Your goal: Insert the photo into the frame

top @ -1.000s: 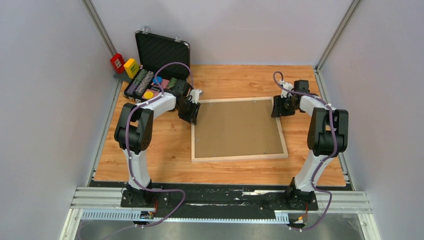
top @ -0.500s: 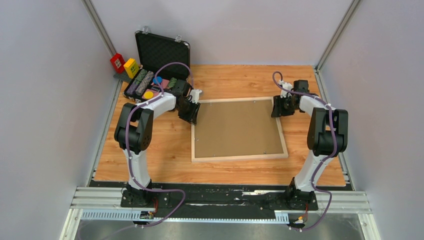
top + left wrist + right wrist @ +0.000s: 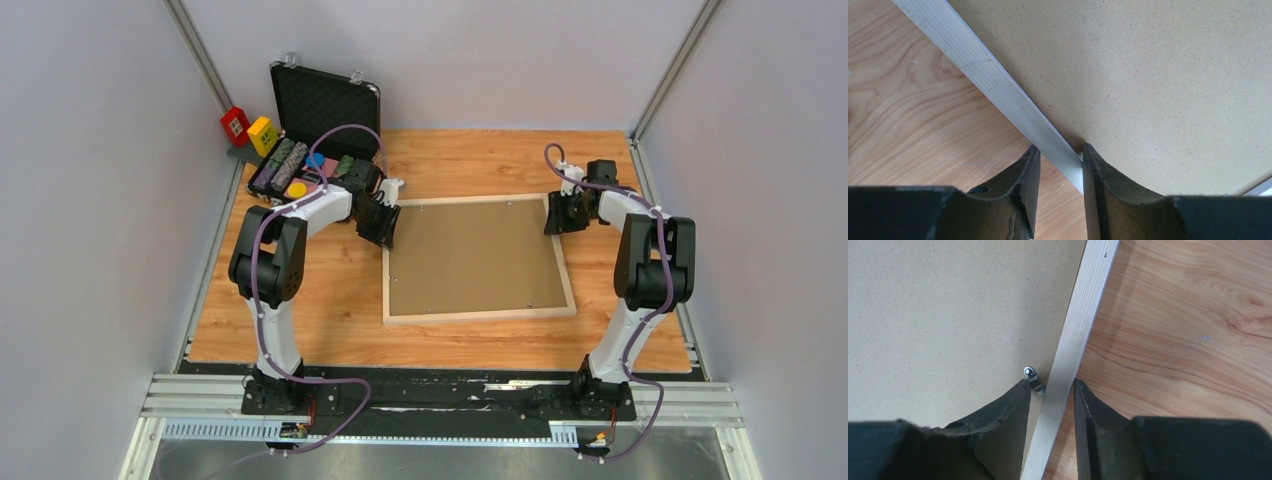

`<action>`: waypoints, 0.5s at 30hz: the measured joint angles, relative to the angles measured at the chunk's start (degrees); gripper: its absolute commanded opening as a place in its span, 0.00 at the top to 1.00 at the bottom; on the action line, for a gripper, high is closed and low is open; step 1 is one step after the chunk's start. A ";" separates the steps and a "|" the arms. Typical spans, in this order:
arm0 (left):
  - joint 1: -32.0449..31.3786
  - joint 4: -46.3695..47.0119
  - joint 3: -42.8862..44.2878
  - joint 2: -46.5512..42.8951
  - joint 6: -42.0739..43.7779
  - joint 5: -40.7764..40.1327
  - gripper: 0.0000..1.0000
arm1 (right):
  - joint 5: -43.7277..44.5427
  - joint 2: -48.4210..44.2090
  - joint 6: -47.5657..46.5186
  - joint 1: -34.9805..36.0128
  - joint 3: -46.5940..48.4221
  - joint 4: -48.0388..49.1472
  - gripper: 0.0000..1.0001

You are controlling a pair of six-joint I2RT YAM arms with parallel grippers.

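Note:
The pale wood frame [image 3: 480,315] lies flat in the middle of the table, back side up, with the plain brown backing board [image 3: 475,255] seated in it. The photo does not show in any view. My left gripper [image 3: 388,228] is at the frame's far left corner. In the left wrist view its jaws [image 3: 1060,155] straddle and touch the frame's rail [image 3: 998,80]. My right gripper [image 3: 552,213] is at the far right corner. In the right wrist view its jaws [image 3: 1050,385] straddle the rail [image 3: 1083,315], next to a small metal clip [image 3: 1032,375].
An open black hard case [image 3: 325,100] with several small items at its front stands at the back left, just behind my left arm. A red block [image 3: 236,124] and a yellow block [image 3: 262,133] sit left of it. Grey walls close in both sides.
My right gripper has stayed in the same place. The left arm and the frame look unchanged.

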 measured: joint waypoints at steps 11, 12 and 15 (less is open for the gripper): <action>0.00 0.00 0.00 0.00 0.02 0.00 0.59 | 0.42 0.31 0.55 -0.11 0.57 -0.20 0.78; 0.00 0.00 0.00 0.00 0.00 0.00 0.59 | 0.46 0.35 0.68 -0.11 0.63 -0.22 0.78; 0.00 0.00 0.02 0.00 0.00 0.00 0.59 | 0.46 0.39 0.92 -0.15 0.74 -0.35 0.78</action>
